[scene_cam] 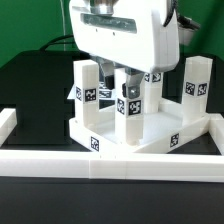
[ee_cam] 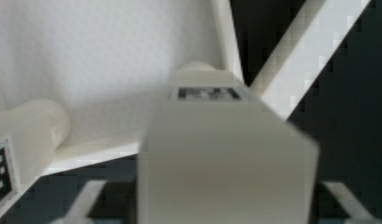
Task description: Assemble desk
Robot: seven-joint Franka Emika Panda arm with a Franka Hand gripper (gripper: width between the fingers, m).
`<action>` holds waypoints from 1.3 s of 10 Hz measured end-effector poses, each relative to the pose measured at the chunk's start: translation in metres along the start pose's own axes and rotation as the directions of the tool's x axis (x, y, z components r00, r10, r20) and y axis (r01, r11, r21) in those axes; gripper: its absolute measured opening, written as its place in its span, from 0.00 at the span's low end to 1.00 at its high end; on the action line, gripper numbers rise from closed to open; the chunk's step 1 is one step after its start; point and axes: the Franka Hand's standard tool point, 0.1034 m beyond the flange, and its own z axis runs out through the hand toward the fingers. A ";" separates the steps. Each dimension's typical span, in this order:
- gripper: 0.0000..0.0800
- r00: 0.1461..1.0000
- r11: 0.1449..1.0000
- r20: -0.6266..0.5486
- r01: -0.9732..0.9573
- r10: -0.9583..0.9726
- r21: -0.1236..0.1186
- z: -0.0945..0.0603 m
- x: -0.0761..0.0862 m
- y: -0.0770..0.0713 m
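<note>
Desk top [scene_cam: 150, 135] sits centre frame with legs standing in it — gripper [scene_cam: 128, 80] straddles the middle leg [scene_cam: 130, 110], closed on it; judged risk: a partly seated leg tips if brushed on withdrawal.

Desk top [scene_cam: 100, 125] white, black-and-white square tags on near rim. Legs [scene_cam: 86, 88] white, black tag bands. Border rails [scene_cam: 120, 162] white. Table [scene_cam: 30, 85] black. Backdrop [scene_cam: 25, 25] green.

Desk top [scene_cam: 150, 137] on table, legs upright; end effector [scene_cam: 131, 76] over middle leg [scene_cam: 131, 105].
</note>
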 end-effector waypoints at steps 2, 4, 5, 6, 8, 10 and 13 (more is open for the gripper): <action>0.76 0.996 0.996 0.005 0.091 -0.091 -0.006 0.000 -0.001 0.000; 0.80 0.957 0.957 0.007 0.290 -0.290 -0.005 0.000 -0.003 -0.001; 0.81 0.933 0.933 0.007 0.360 -0.360 -0.007 0.001 -0.005 -0.002; 0.81 0.885 0.885 0.007 0.465 -0.465 -0.014 0.002 -0.008 -0.003; 0.81 0.805 0.805 0.012 0.593 -0.593 -0.013 0.003 -0.011 -0.004; 0.81 0.682 0.681 0.011 0.731 -0.731 -0.034 0.001 -0.009 -0.004; 0.81 0.514 0.513 0.006 0.856 -0.858 -0.055 0.002 -0.006 -0.003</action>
